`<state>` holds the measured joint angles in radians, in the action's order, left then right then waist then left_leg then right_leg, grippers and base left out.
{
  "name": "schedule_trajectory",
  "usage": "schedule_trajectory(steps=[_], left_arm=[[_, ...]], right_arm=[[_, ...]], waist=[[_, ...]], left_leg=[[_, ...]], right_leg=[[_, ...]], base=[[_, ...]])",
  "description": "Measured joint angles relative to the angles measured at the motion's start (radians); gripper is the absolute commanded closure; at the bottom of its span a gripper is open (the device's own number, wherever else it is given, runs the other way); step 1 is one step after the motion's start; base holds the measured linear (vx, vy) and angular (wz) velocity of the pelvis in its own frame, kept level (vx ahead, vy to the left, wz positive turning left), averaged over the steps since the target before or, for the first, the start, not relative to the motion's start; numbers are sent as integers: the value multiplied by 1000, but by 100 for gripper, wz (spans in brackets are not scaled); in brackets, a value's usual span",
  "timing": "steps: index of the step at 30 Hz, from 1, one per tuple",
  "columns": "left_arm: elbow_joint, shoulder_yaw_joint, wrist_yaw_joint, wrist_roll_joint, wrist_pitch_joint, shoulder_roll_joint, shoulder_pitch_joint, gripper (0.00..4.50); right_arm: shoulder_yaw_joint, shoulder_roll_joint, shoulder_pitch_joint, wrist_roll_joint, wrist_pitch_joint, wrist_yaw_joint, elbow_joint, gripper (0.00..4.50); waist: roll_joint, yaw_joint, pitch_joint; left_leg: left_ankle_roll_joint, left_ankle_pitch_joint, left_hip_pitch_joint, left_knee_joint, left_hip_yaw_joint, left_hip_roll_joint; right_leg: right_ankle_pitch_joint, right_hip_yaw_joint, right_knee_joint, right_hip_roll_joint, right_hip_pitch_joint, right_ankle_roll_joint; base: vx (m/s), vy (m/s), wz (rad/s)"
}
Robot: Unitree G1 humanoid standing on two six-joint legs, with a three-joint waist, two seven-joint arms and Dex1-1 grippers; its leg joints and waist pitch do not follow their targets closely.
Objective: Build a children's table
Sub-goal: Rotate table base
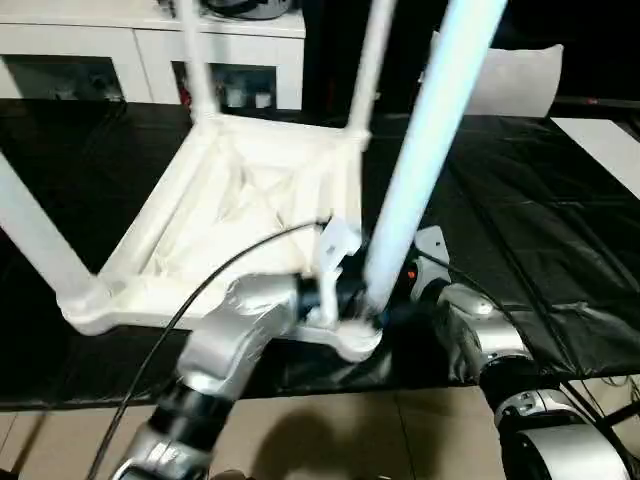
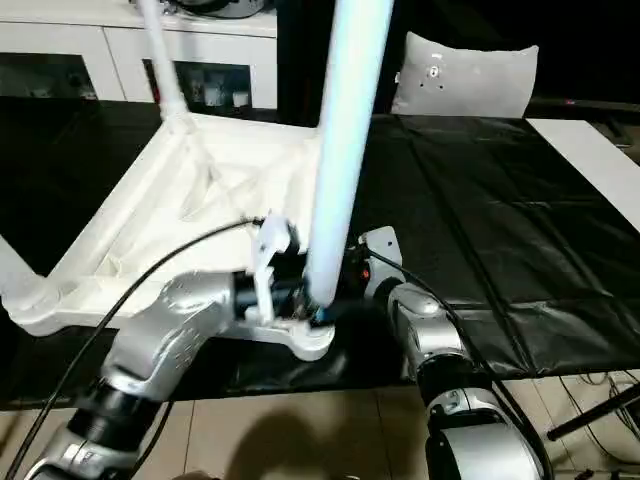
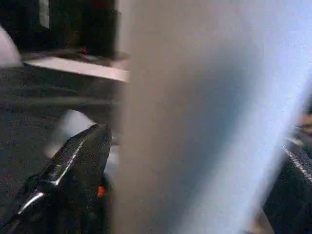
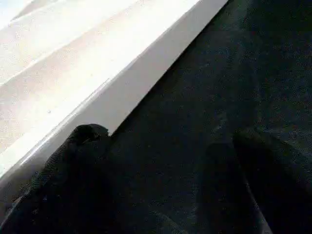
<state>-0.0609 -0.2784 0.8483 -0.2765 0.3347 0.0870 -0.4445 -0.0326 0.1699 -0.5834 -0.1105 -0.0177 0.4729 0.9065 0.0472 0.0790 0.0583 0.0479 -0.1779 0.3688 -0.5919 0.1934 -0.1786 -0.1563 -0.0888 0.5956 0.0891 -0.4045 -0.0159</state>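
The children's table lies upside down on the black cover, its ribbed white underside (image 1: 200,200) facing up. Legs stand in its corner sockets: near left (image 1: 35,235), far left (image 1: 200,60), far right (image 1: 370,60). The near right leg (image 1: 420,150) rises from the front corner socket (image 1: 355,340). My left gripper (image 1: 350,300) is open around the base of that leg, which stands between its black fingers (image 3: 73,165). I cannot tell whether they touch it. Just right of the same corner, my right gripper (image 4: 170,161) is open over the black cover, one finger (image 4: 73,165) beside the top's white edge (image 4: 122,97).
A white cabinet with glass doors (image 1: 100,50) stands behind the work surface, and a pale grey cushion (image 1: 515,75) leans at the back right. A black cable (image 1: 200,290) runs over my left forearm. The black cover (image 1: 520,200) ends near the front, with floor below.
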Motion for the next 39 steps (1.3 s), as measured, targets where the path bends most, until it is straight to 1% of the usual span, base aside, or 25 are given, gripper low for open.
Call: schedule_trajectory(steps=[2, 5, 7, 8, 11, 12, 13, 15, 17, 18, 19, 20, 22, 23, 24, 25, 26, 28, 29, 30, 33, 34, 35, 37, 39], left_arm=[[0, -2, -4, 20, -18, 25, 9, 1], [-3, -1, 15, 39, -30, 79, 29, 1], [-3, -13, 49, 50, -45, 125, 42, 1], [-3, -35, 94, 59, -57, 188, 53, 1], [-47, -31, 154, 86, -64, 281, 70, 1], [-61, -35, 175, 92, -77, 295, 68, 1], [-76, -37, 195, 98, -89, 307, 67, 29], [-125, -62, 235, 127, -133, 332, 45, 36], [-192, -73, 249, 160, -183, 347, 19, 42], [-219, -74, 250, 171, -199, 350, 8, 56], [-237, -75, 250, 176, -212, 352, -2, 56], [-253, -75, 251, 180, -226, 352, -12, 77], [-289, -88, 273, 184, -233, 348, -43, 84], [-310, -92, 295, 185, -234, 349, -58, 110], [-322, -93, 305, 185, -234, 350, -64, 110], [-348, -94, 320, 186, -246, 345, -77, 120], [-377, -95, 335, 192, -261, 342, -88, 126], [-418, -98, 345, 197, -284, 338, -103, 131], [-444, -101, 349, 205, -300, 335, -116, 154], [-452, -101, 349, 208, -309, 335, -118, 162], [-507, -111, 366, 216, -340, 332, -139, 167], [-516, -113, 372, 216, -346, 331, -146, 192], [-536, -111, 382, 214, -355, 331, -153, 202], [-551, -111, 394, 214, -364, 330, -158, 206], [-568, -111, 403, 215, -374, 325, -165, 236]], right_arm=[[-29, 37, 13, -15, -8, -3, -21, 0], [-56, 72, 36, -36, -17, 16, -63, 0], [-54, 96, 59, -35, -19, 29, -104, 0], [-46, 127, 88, -35, -8, 68, -158, 0], [-47, 202, 135, -36, 6, 138, -232, 0], [-44, 217, 155, -37, 6, 169, -261, 0], [-39, 228, 169, -41, 5, 199, -284, 0], [-31, 249, 207, -58, 9, 270, -352, 0], [-19, 286, 245, -82, 24, 331, -418, 0], [-15, 299, 255, -91, 31, 354, -441, 0], [-15, 307, 262, -95, 40, 369, -460, 0], [-12, 316, 269, -103, 52, 389, -481, 0], [3, 342, 298, -132, 91, 442, -548, 0], [11, 357, 316, -145, 110, 480, -589, 0], [14, 363, 320, -156, 124, 502, -606, 0], [17, 375, 330, -166, 144, 524, -633, 0], [29, 395, 344, -178, 166, 555, -670, 0], [37, 407, 353, -195, 191, 585, -701, 0], [43, 411, 356, -206, 209, 600, -716, 0], [44, 412, 356, -212, 215, 608, -729, 0], [43, 433, 370, -261, 274, 637, -793, 0], [44, 443, 381, -279, 295, 652, -821, 0], [44, 455, 393, -298, 324, 674, -854, 0], [45, 463, 395, -315, 344, 693, -874, 0], [45, 463, 395, -319, 357, 697, -883, 0]], waist=[[-1, 9, 0], [-3, 11, 0], [-6, 11, 0], [-10, 13, -1], [-18, 11, 0], [-18, 12, 0], [-19, 13, 0], [-21, 14, 1], [-24, 15, 1], [-25, 16, 1], [-26, 16, 1], [-27, 17, 1], [-28, 20, 1], [-29, 21, 0], [-30, 20, 0], [-30, 22, 0], [-31, 25, -1], [-31, 28, -1], [-32, 31, -1], [-32, 32, -1], [-34, 37, -2], [-34, 40, -2], [-34, 44, -2], [-35, 49, -2], [-36, 50, -3]], left_leg=[[0, 0, 0, 0, 0, 0], [0, 0, 0, 1, 0, 0], [0, 0, 0, 1, 0, 0], [0, 0, 0, 1, 0, 0], [0, 0, -1, 1, 0, 0], [0, 0, -1, 1, 0, 0], [0, 0, -2, 1, 0, 0], [0, 0, -2, 0, 0, 0], [0, 0, -2, 0, 0, 1], [0, 0, -2, 0, 0, 1], [0, 0, -2, 0, 0, 1], [0, 0, -2, 0, 0, 1], [0, 0, -2, 0, 0, 1], [0, 0, -2, 0, 0, 0], [-1, 0, -2, 0, 0, 0], [-1, 0, -2, 0, 0, 1], [-1, 0, -2, 0, 0, 0], [-1, 0, -2, 0, 0, 0], [-1, 0, -2, 0, 0, 0], [-1, 0, -2, 0, 0, 0], [-1, 0, -2, 0, 0, 1], [-1, 0, -2, 0, 0, 1], [-1, 0, -2, 0, 0, 1], [-1, 0, -2, 0, 0, 1], [-1, 0, -2, 0, 0, 1]], right_leg=[[0, 0, 0, 0, 0, 0], [0, 0, 0, 0, 0, 0], [0, 0, 0, 0, 0, 0], [-1, 0, 0, 0, 0, 1], [0, 0, 0, 0, 0, 1], [-1, 0, 0, 0, 1, 2], [-3, 0, 0, 0, 1, 6], [-3, 0, 0, 0, 2, 6], [-3, 0, 0, 0, 2, 6], [-3, 0, 0, 0, 2, 6], [-3, 0, 0, 0, 2, 5], [-3, 0, 0, 0, 2, 5], [-3, 0, 0, 0, 2, 4], [-2, 0, 0, 0, 2, 3], [-1, 0, 0, 0, 2, 2], [-1, 0, 0, 0, 2, 1], [-1, 0, -1, 0, 2, 1], [-3, 0, 0, 0, 2, 5], [-3, 0, 0, 0, 2, 5], [-3, 0, 0, 0, 2, 5], [-4, 0, 0, 1, 2, 6], [-4, 0, -1, 1, 2, 6], [-4, 0, -1, 1, 3, 6], [-4, 0, -1, 1, 3, 6], [-4, 0, -1, 1, 3, 6]], base=[[0, 0, 0], [0, 0, 0], [0, 0, 0], [0, 0, 0], [0, 0, 0], [0, 0, 0], [0, 0, 0], [0, 0, 0], [0, 0, 0], [0, 0, 0], [0, 0, 0], [0, 0, 0], [0, 0, 0], [0, 0, 0], [0, 0, 0], [0, 0, 0], [0, 0, 0], [0, 0, 0], [0, 0, 0], [0, 0, 0], [0, 0, 0], [0, 0, 0], [0, 0, 0], [0, 0, 0], [0, 0, 0]])
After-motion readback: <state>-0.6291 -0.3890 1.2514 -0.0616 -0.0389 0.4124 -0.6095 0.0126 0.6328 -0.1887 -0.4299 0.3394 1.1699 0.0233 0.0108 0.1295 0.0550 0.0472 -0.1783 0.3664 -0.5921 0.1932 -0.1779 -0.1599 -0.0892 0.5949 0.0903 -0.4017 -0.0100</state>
